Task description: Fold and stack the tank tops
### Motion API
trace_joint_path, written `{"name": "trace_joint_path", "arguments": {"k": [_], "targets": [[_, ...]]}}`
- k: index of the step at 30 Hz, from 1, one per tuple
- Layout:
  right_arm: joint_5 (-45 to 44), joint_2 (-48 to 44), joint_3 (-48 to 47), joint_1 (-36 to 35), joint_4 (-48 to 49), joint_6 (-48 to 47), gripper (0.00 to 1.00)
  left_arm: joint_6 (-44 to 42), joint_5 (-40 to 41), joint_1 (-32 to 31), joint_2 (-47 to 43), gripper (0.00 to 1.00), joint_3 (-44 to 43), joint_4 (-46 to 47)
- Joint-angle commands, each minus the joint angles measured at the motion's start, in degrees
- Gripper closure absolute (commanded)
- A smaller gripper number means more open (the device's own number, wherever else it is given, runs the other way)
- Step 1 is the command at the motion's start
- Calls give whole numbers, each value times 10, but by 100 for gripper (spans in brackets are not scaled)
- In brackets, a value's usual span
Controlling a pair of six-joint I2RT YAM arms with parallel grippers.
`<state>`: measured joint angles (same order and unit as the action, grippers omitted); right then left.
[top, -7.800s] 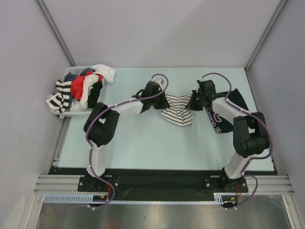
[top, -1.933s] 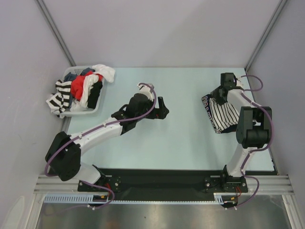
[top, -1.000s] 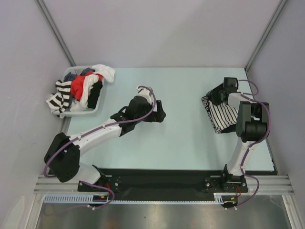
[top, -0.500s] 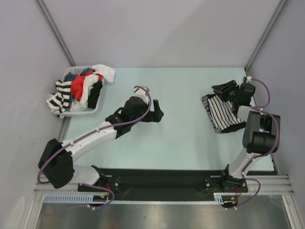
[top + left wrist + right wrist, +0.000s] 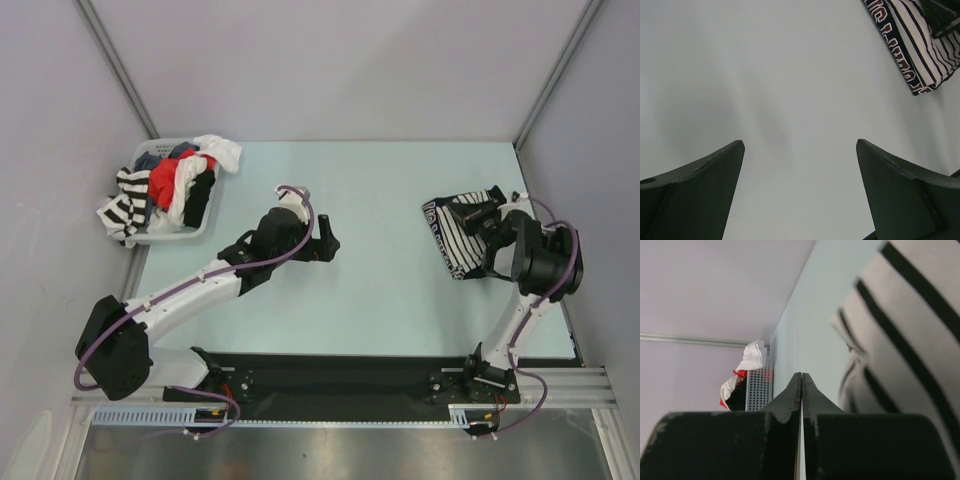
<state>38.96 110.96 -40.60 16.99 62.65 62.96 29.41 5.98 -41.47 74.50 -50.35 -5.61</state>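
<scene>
The white tank top with thin dark stripes [image 5: 458,240] lies folded at the right of the table, on the dark navy jersey, whose maroon-trimmed edge [image 5: 431,218] shows along the left side. My right gripper [image 5: 462,211] sits low over the far end of this stack. In the right wrist view the gripper [image 5: 801,375] is shut with nothing between its jaws, and the striped cloth [image 5: 905,355] lies just to its right. My left gripper [image 5: 328,243] hovers open over bare table at mid-table. Its wrist view shows it [image 5: 800,145] empty, with the stack [image 5: 920,45] far off at the upper right.
A white perforated basket [image 5: 190,232] at the far left holds a heap of clothes [image 5: 170,185] in red, white, black and stripes; it also shows in the right wrist view [image 5: 759,387]. Walls stand close on the left, far and right sides of the table.
My right gripper has closed from part open to shut, and has swung back and down over the stack. The left arm has drawn slightly toward the near left, still open.
</scene>
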Motion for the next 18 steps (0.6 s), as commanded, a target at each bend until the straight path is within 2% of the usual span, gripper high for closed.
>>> {"name": "trace_joint_path", "arguments": {"k": [1,3,5,11,15,18], "targets": [[21,101,-13,-1,182,85,100,-11,8,3,-18,0,2,4],[16,150,-24,0,200,104,100,-13,9,3,-22,0,3,3],[13,159,-27,-2,190,98,100,-14,11,3,-25,0,2,-1],[1,80,-32,-5,57,31,100,-14,10,3,-29,0,-1,-3],[-10,15,-39,-5,-12,2,94,-13,11,3,-30,0,-2,-7],[-20,-12,-57,-4,-59,-15,93,-14,12,2,-34,0,-1,-12]]}}
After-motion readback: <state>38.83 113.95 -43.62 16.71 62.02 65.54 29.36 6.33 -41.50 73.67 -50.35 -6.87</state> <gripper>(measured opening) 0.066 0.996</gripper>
